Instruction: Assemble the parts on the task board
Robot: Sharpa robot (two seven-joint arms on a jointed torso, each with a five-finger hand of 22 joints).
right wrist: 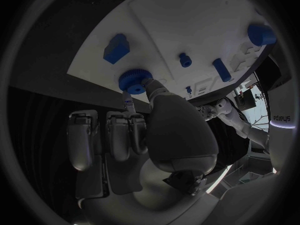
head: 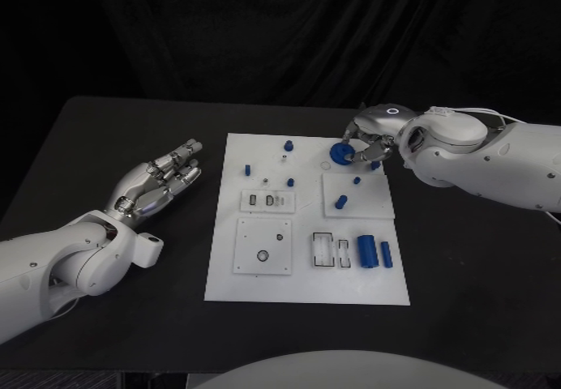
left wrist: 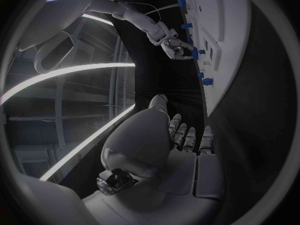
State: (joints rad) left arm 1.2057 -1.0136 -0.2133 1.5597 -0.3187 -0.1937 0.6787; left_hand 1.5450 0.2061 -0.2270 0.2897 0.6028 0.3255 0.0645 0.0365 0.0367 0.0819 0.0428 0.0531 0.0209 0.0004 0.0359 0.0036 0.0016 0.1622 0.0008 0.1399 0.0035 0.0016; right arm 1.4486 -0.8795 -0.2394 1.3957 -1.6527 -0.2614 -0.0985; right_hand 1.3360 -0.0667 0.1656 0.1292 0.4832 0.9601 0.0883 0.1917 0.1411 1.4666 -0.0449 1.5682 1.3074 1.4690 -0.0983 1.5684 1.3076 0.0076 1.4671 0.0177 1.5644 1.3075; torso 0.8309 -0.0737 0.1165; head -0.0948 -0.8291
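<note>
Early in the assembly: the right hand (head: 372, 144) pinches a blue knob (head: 340, 153) over the board (head: 306, 279) at one o'clock; other parts (head: 367, 250) lie loose, while the left hand (head: 158, 181) hovers spread, holding nothing, at nine o'clock

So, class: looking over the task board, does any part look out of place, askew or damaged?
Nothing stands out. The blue parts sit tidily on the task board; the right hand holds a round blue part at the board's far edge.

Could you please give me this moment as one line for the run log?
right hand: pinches blue round part over task board far edge | left hand: open, above table beside board | stage: part in hand
</note>
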